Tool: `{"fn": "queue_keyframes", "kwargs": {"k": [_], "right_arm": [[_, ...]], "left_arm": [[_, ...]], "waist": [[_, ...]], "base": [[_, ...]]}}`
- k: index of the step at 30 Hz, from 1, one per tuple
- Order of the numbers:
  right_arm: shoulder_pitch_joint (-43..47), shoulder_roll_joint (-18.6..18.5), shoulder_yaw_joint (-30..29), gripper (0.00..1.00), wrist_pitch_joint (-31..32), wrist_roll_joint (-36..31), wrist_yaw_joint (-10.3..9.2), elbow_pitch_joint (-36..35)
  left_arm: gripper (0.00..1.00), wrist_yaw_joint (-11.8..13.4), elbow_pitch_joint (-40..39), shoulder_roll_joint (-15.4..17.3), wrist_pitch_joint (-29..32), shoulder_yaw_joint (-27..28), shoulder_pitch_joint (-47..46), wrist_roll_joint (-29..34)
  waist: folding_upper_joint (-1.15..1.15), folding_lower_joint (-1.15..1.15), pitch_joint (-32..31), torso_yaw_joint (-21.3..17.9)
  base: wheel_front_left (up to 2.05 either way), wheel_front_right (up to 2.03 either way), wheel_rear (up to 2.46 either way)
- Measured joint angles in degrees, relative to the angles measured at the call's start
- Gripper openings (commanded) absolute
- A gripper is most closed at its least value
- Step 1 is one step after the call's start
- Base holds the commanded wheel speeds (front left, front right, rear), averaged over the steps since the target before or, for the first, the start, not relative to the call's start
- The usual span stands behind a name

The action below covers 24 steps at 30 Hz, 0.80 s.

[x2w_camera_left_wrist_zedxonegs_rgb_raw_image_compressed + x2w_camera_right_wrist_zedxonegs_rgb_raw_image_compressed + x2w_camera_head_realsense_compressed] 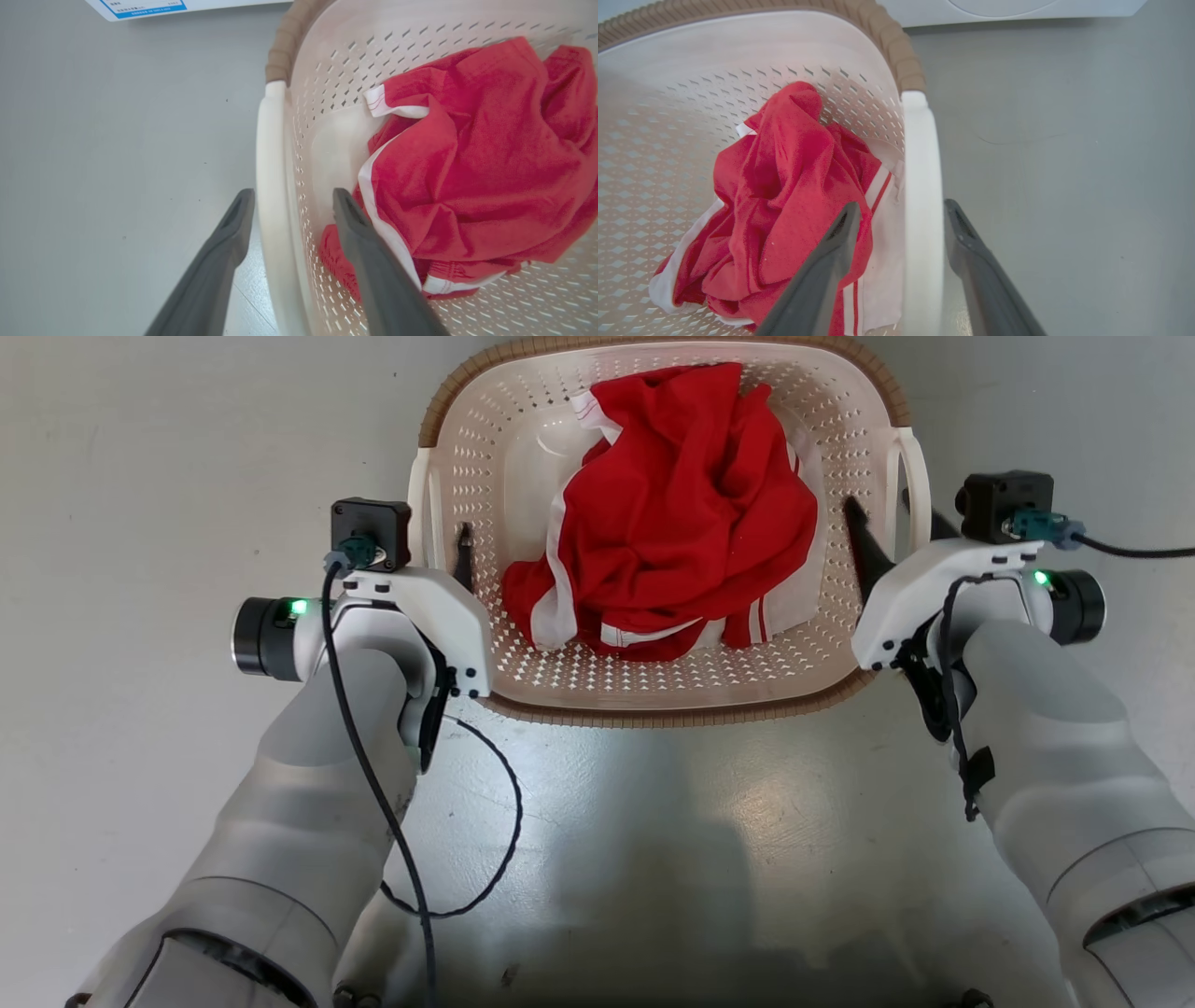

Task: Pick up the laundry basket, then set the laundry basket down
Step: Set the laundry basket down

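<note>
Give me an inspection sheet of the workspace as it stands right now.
Surface: grey floor, glossy.
Job's things: laundry basket upright on the floor, red-and-white garment inside.
Clutter: nothing seen.
Grippers: left gripper open, straddling the left handle; right gripper open, straddling the right handle.
Cables: black cable loops off the left wrist; second cable leaves the right wrist.
Surroundings: white appliance beyond the basket.

The basket (672,717) sat on the floor (140,429) at 12 o'clock, a garment (681,513) heaped in it. The left claw (292,196) straddled its 9 o'clock handle (271,186), one finger (373,270) inside the basket, one outside; the right claw (902,207) straddled the 3 o'clock handle (922,186) likewise.
</note>
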Motion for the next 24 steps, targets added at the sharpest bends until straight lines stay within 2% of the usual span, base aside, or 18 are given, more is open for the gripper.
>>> {"fn": "queue_keyframes", "kwargs": {"k": [12, 24], "right_arm": [[-0.28, 0.03, -1.75, 1.00, -0.66, -1.49, 0.00, -0.12], [0.55, 0.03, -6.42, 1.00, -1.41, -6.06, 0.00, -0.10]], "left_arm": [[1.00, 0.02, 0.10, -0.20, 0.00, 0.96, 0.01, 0.46], [1.00, 0.02, -2.37, -0.20, 0.00, 4.65, 2.29, 2.03]], "waist": [[0.00, 0.00, -1.60, -0.20], [0.00, 0.00, -7.07, -0.25]], "base": [[0.00, 0.00, 0.00], [0.00, 0.00, 0.00]]}}
